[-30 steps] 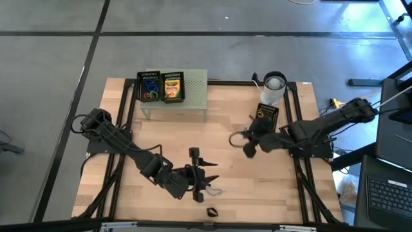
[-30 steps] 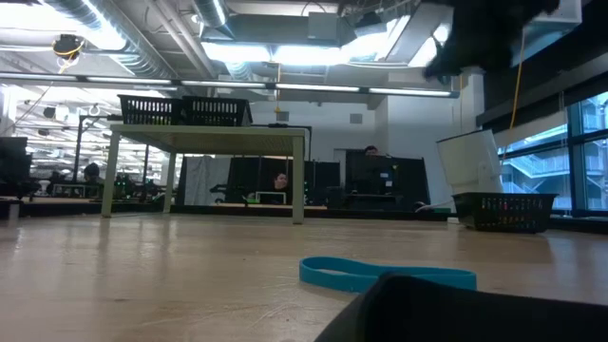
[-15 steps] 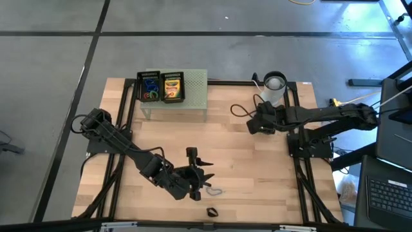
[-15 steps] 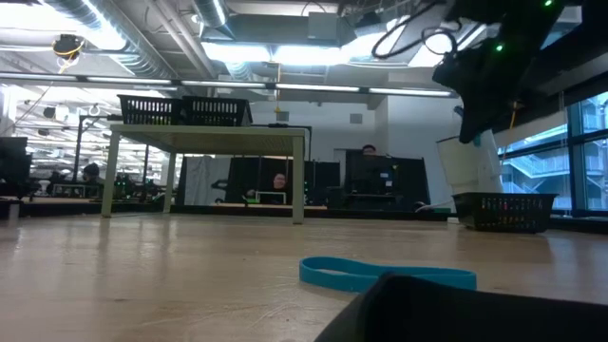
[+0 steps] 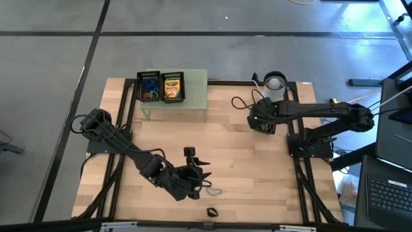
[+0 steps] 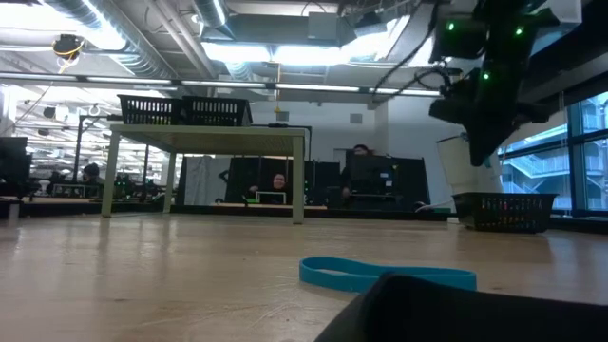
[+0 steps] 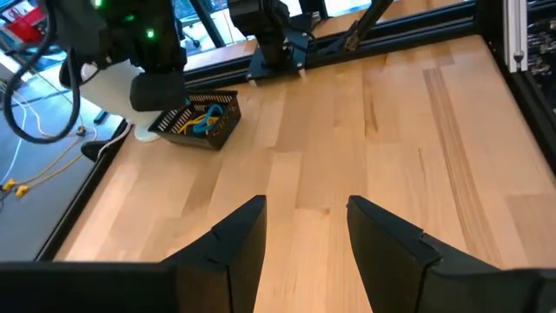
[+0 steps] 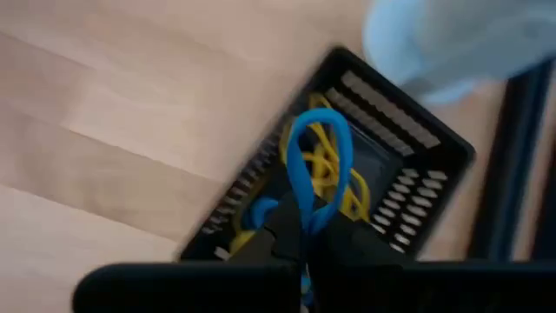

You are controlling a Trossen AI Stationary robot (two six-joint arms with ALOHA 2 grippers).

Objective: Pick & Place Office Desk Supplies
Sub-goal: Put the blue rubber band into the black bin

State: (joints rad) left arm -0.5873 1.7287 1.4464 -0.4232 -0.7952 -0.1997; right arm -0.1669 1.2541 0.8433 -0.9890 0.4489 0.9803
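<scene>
Pale wooden table [image 5: 244,161] carries the work; the right gripper [image 8: 300,239] hangs over a small black basket [image 8: 347,174] near the white cup [image 5: 275,84], its fingers pinched on a blue loop [image 8: 314,165] above yellow bands; the left gripper [image 7: 300,230] hovers parted over bare wood; another blue loop [image 6: 385,274] lies near the front edge.

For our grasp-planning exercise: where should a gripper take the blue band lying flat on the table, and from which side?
Come straight down from above. The blue band lies flat on the wooden table as a thin open loop, so a sideways approach would probably find no height to catch. Pinch one strand, with one finger inside the loop and one outside.
</scene>
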